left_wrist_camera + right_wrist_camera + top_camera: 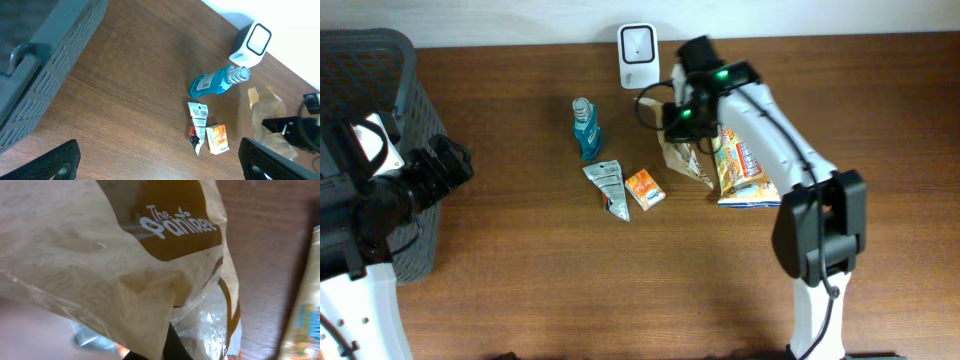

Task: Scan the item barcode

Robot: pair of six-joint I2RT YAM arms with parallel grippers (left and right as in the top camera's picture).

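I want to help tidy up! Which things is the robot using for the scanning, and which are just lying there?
For the job: white box-shaped scanner; tan crinkly plastic bag, pinched by the right end effector.
Lying about: blue plastic bottle; silver foil sachet; small orange carton; yellow snack packet; dark grey slatted basket.

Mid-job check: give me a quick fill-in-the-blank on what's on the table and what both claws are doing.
The right claw is shut on the ___ bag.
The left claw is ___ and holds nothing.
The bottle near the scanner is coloured ___.
The orange box lies beside the ___ pouch.
Missing: brown; open; blue; silver.
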